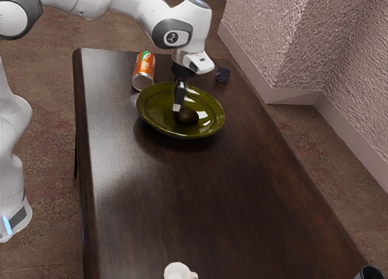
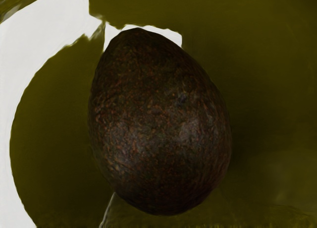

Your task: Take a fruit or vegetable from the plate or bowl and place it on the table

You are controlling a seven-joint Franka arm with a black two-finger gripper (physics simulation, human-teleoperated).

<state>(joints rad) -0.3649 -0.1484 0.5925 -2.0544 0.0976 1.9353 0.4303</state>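
The gripper [image 1: 177, 107] is positioned low over the olive-green dish [image 1: 159, 125]. Its state, whether spread, pressed together or gripping, cannot be determined from either view. The avocado [image 1: 187, 116] rests inside the dish, directly below and close to the end effector; contact between the two cannot be confirmed. An orange can [image 1: 144, 68] stands off from the gripper toward the exterior view's left, near the dish rim. A small dark object [image 1: 222, 75] is off toward the exterior view's right. A white mug [image 1: 177, 271] sits well apart from the gripper.
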